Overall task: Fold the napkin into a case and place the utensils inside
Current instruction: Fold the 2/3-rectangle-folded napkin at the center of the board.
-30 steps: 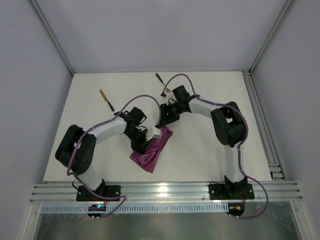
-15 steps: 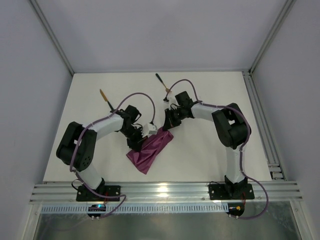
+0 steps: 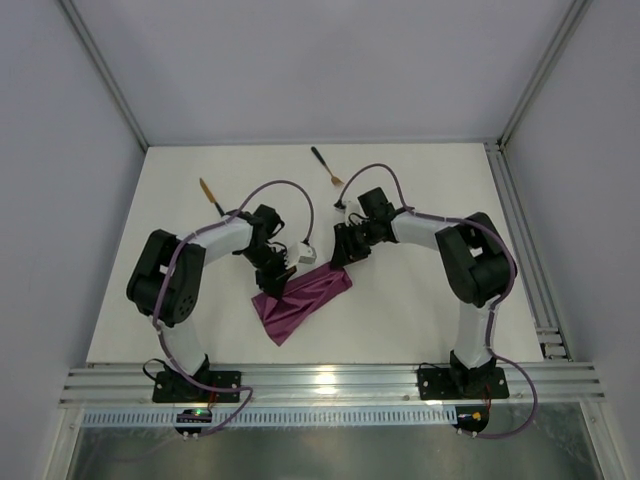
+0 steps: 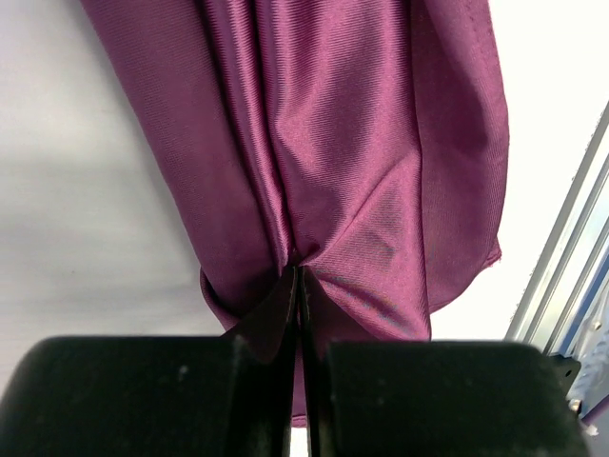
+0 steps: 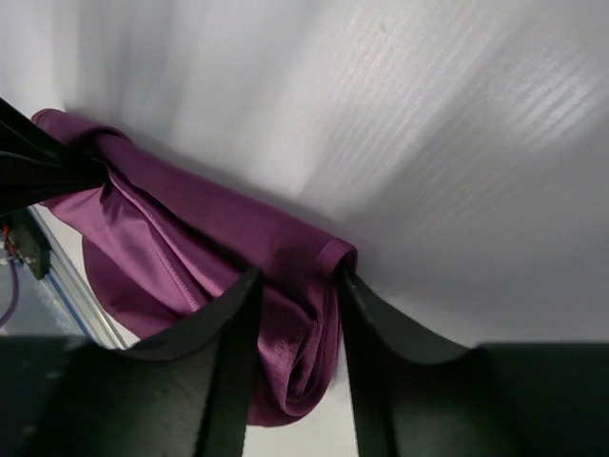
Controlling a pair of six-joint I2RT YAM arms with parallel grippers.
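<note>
The magenta-purple napkin (image 3: 300, 298) lies bunched in a loose band near the table's middle, stretched between my two grippers. My left gripper (image 3: 284, 276) is shut on its left end; in the left wrist view the jaws (image 4: 298, 276) pinch a thin fold and the napkin (image 4: 333, 143) spreads away beyond. My right gripper (image 3: 341, 264) is opening around the right end; in the right wrist view (image 5: 295, 276) a thick roll of napkin (image 5: 181, 228) fills the gap between its fingers. One gold-headed, black-handled utensil (image 3: 212, 198) lies at the back left, the other (image 3: 325, 166) at the back centre.
Both arms reach inward over the white table (image 3: 420, 310). Aluminium rails (image 3: 320, 380) run along the near edge and another (image 3: 520, 250) along the right side. Grey walls enclose the back and sides.
Both grippers have moved with the napkin: the left one back and left, the right one toward the near edge. The cloth has been drawn out into a longer, flatter band.
</note>
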